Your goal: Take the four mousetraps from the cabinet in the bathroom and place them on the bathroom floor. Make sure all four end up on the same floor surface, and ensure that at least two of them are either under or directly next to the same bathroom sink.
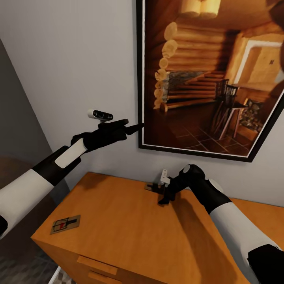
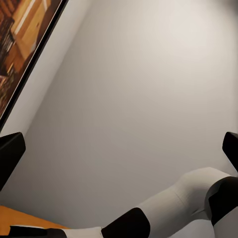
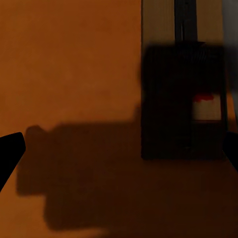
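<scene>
Two mousetraps lie on the flat top of the cabinet (image 1: 130, 221). One mousetrap (image 1: 65, 224) sits at the lower left of the head view, near the cabinet's front left corner. The other mousetrap (image 3: 184, 84) lies near the wall at mid-frame, right under the right pincer (image 1: 162, 199), which points down at it. In the right wrist view the dark fingertips sit at the two side edges of the picture, so this pincer is spread wide, and the board lies toward one side of the gap, not centred.

The left pincer (image 1: 132, 128) hangs high at centre left, aimed at the wall beside the framed picture (image 1: 213, 75); its tips are also spread and hold nothing.

The boards look light, stiff and very thin, lying flush on smooth wood, so a grip will likely have to close across the long edges, clear of the wire.
</scene>
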